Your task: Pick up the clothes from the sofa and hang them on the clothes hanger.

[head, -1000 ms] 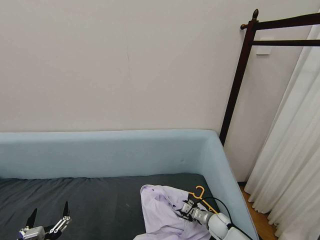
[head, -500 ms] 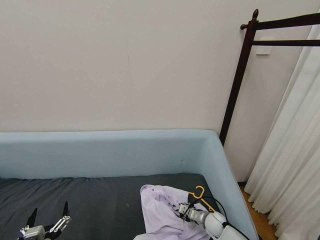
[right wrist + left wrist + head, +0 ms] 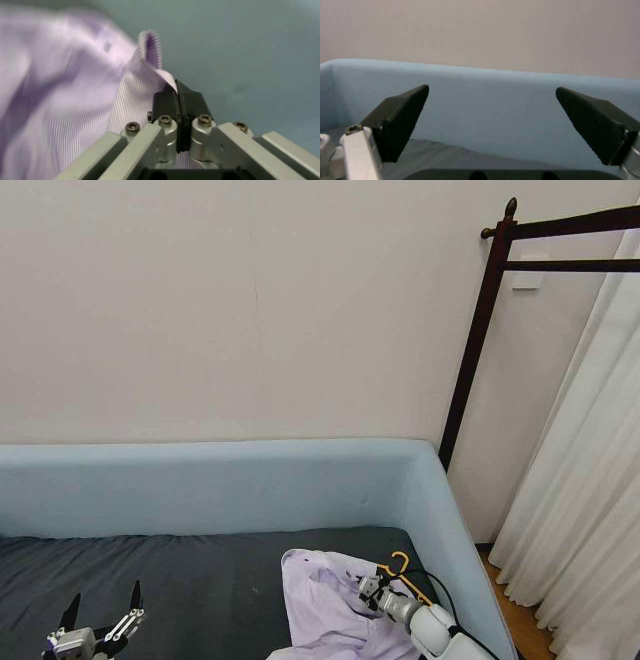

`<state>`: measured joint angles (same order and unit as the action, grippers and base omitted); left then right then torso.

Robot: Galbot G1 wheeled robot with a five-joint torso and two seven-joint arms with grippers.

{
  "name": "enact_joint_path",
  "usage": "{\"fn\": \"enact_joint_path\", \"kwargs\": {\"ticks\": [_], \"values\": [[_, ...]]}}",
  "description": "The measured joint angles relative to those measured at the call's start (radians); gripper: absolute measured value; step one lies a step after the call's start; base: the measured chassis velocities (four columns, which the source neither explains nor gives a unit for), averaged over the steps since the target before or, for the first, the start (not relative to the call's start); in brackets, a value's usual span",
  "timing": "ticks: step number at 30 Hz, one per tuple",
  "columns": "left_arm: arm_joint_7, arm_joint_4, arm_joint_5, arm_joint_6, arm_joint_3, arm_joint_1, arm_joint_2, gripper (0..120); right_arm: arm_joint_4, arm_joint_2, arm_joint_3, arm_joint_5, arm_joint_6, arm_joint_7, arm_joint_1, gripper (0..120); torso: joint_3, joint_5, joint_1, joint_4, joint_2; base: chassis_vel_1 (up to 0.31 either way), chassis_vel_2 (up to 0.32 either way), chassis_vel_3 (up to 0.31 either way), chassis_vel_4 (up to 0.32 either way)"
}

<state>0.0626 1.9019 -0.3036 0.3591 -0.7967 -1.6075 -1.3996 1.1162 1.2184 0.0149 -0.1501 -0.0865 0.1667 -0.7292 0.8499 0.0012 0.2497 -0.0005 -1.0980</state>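
The lilac shirt (image 3: 320, 610) lay crumpled on the dark seat of the sofa (image 3: 220, 480), at its right end beside the armrest, with an orange hanger (image 3: 399, 557) at its edge. The right gripper (image 3: 176, 90) was over that same end, jaws pressed together on a fold of the shirt. The left gripper (image 3: 104, 595) hung above the sofa's left part, jaws spread wide and holding nothing. A dark wooden clothes rack (image 3: 470, 350) stood just beyond the sofa's right end.

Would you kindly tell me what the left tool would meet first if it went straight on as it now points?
Most likely the sofa's light-blue backrest: the open left tool aims squarely at it, nothing lying between, though depth is unclear.
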Motion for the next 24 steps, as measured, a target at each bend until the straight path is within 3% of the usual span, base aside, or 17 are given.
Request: {"fn": "enact_joint_path", "kwargs": {"ticks": [7,8,12,16,24], "values": [[-0.094,-0.033,-0.130,0.057,0.068,0.025,0.045,100,0.334,-0.109,0.107,0.389,-0.021,-0.133,0.047,0,0.000,-0.0002,0.000,0.0002,0.000,0.000,0.000,0.000,0.000],[-0.094,-0.033,-0.130,0.057,0.068,0.025,0.045,100,0.334,-0.109,0.107,0.389,-0.021,-0.133,0.047,0,0.000,-0.0002,0.000,0.0002,0.000,0.000,0.000,0.000,0.000],[-0.298,-0.119,-0.195,0.146,0.096,0.066,0.080,100,0.521,-0.150,0.178,0.496,-0.024,-0.161,0.111,0,0.000,-0.0004,0.000,0.0001,0.000,0.000,0.000,0.000,0.000],[-0.421,-0.156,-0.235,0.180,0.105,0.086,0.084,100,0.609,-0.155,0.196,0.548,-0.034,-0.145,0.163,0,0.000,-0.0004,0.000,0.0002,0.000,0.000,0.000,0.000,0.000],[-0.490,-0.175,-0.272,0.188,0.107,0.107,0.092,100,0.694,-0.178,0.222,0.674,-0.047,-0.115,0.326,0,0.000,-0.0002,0.000,0.0002,0.000,0.000,0.000,0.000,0.000]]}}
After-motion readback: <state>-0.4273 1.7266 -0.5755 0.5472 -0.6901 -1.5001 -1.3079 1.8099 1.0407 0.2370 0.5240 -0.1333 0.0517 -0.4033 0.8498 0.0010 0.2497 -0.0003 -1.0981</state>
